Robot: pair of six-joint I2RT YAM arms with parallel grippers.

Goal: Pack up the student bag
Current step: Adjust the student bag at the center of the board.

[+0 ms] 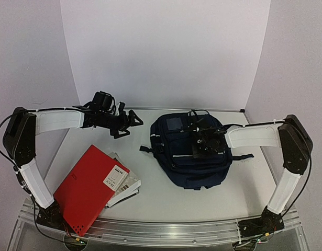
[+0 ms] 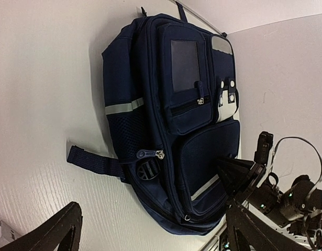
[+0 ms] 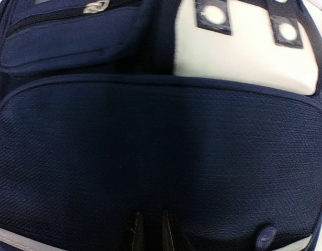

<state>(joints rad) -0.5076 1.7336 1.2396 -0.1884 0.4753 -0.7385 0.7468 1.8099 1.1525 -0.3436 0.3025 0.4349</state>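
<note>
The student bag [image 1: 184, 151], dark navy with white stripes and a square front patch, lies front side up on the table, right of centre. It also shows in the left wrist view [image 2: 171, 115] and fills the right wrist view [image 3: 161, 141]. My right gripper [image 1: 204, 142] is over the bag's front. Its fingertips [image 3: 135, 232] are nearly together and press on the lower front pocket. I see nothing held between them. My left gripper [image 1: 131, 122] hangs above the table to the left of the bag, wide open and empty, with its fingers [image 2: 61, 232] at the frame's bottom corners.
A red book [image 1: 87, 188] lies at the front left with white booklets [image 1: 124, 183] partly under its right edge. A black bag strap [image 2: 92, 161] sticks out sideways on the table. White walls close in at the back and sides.
</note>
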